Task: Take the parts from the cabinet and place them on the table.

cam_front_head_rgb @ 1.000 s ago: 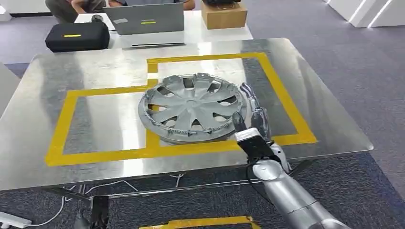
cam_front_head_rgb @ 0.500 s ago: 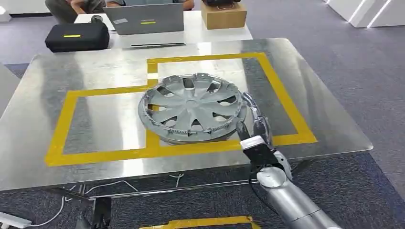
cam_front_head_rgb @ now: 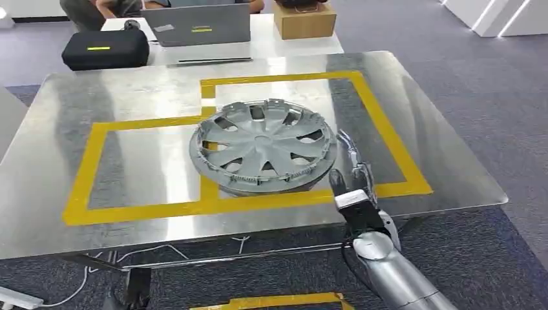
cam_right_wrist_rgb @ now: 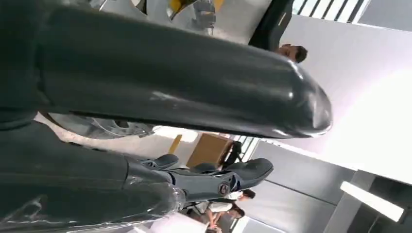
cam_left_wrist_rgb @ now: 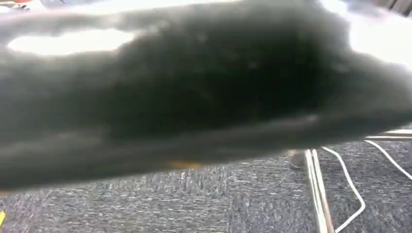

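Scanning left to right: black case (cam_front_head_rgb: 105, 48) and laptop (cam_front_head_rgb: 203, 24) on the far white table, cardboard box (cam_front_head_rgb: 304, 19) beside them. Wheel cover (cam_front_head_rgb: 262, 146) lies flat on the steel desk (cam_front_head_rgb: 129, 90), straddling the yellow tape (cam_front_head_rgb: 90, 161). I see my right hand (cam_front_head_rgb: 352, 174) just beside its rim, fingers spread, holding nothing. Left hand: cannot tell, wrist view blurred dark.

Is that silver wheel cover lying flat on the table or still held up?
Flat: the wheel cover rests face-down on the metal table; the right hand is beside it, fingers apart.
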`<state>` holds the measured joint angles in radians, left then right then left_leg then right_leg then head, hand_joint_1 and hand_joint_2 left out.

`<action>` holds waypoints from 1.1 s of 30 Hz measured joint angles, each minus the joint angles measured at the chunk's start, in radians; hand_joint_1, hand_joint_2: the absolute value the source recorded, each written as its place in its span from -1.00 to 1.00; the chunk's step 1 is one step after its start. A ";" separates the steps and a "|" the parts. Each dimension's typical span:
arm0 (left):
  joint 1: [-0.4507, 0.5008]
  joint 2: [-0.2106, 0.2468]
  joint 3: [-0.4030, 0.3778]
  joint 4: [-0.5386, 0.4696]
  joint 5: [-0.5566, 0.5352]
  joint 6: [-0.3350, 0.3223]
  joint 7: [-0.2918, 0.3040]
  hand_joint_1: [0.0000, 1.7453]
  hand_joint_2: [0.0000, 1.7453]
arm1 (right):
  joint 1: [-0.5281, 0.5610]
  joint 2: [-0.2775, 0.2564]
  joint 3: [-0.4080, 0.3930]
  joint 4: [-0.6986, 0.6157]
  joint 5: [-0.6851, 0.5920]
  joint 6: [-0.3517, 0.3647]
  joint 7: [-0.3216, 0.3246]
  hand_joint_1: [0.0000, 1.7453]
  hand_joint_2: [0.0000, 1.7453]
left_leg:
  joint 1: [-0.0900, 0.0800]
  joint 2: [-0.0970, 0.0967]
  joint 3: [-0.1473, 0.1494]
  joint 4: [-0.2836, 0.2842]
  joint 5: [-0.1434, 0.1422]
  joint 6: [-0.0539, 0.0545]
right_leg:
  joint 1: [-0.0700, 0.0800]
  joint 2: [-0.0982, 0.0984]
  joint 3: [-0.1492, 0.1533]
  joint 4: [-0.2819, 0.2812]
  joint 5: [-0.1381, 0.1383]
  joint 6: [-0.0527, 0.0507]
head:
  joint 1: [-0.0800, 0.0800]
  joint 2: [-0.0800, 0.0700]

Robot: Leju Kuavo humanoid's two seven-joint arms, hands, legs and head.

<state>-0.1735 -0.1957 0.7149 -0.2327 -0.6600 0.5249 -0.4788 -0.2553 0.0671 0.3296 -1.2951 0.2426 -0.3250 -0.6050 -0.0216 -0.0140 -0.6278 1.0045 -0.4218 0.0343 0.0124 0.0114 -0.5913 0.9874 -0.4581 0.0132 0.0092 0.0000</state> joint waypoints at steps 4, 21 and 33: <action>0.000 -0.003 -0.005 0.000 -0.002 0.002 0.001 -1.00 -1.00 | 0.002 0.000 -0.007 -0.016 0.001 -0.002 0.000 -1.00 -1.00 | 0.013 0.003 0.012 -0.018 0.006 0.013 | -0.006 -0.002 -0.066 0.141 -0.092 0.023 | 0.008 0.000; 0.011 -0.003 -0.009 0.000 -0.005 -0.002 0.007 -1.00 -1.00 | 0.033 -0.003 -0.012 -0.037 -0.009 0.015 0.007 -1.00 -1.00 | 0.026 0.004 -0.106 0.267 -0.151 -0.052 | -0.026 -0.006 0.021 0.010 -0.022 -0.009 | 0.005 0.000; 0.013 -0.004 -0.010 0.000 -0.008 -0.002 0.009 -1.00 -1.00 | 0.047 -0.003 -0.016 -0.063 -0.010 0.012 0.001 -1.00 -1.00 | 0.026 0.007 0.031 0.002 -0.027 -0.012 | -0.021 -0.002 0.001 0.040 -0.049 0.024 | 0.009 0.000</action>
<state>-0.1607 -0.1999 0.7053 -0.2327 -0.6676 0.5234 -0.4700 -0.2078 0.0645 0.3136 -1.3581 0.2323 -0.3128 -0.6039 0.0049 -0.0070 -0.5969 1.0061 -0.4487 0.0221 -0.0082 0.0089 -0.5907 1.0270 -0.5069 0.0374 0.0183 0.0000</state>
